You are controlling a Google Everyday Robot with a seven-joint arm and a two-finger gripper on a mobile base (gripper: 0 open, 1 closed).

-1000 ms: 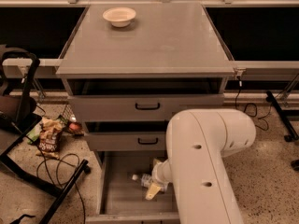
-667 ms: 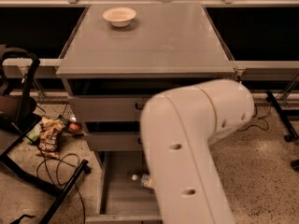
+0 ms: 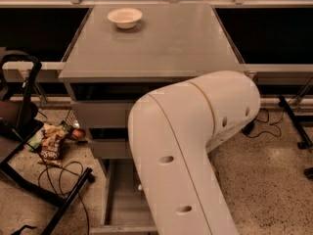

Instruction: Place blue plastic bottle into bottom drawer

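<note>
The pincer is out of my sight, somewhere behind the big white arm [image 3: 188,151], so I cannot tell whether it is released, clenched or grasping anything. That arm fills the view from the centre down to 6 o'clock and blocks most of the cabinet's front. At 12 o'clock the grey cabinet top [image 3: 161,48] carries a white bowl [image 3: 125,17] near its far left corner. Under the top, just left of the arm, I can see the left ends of the two shallow drawers [image 3: 98,114], one above the other. The bottom drawer [image 3: 120,199] stands pulled out at 7 o'clock, and only a strip of its grey floor shows beside the arm. On the speckled floor [image 3: 274,180] at 9 o'clock lie snack bags [image 3: 51,143], black cables [image 3: 63,173] and a black frame [image 3: 22,111]. At 3 o'clock there is another black leg [image 3: 293,124]. The bottle's white cap end shows in the bottom drawer just left of the arm, but I cannot say how it sits relative to the pincer.
</note>
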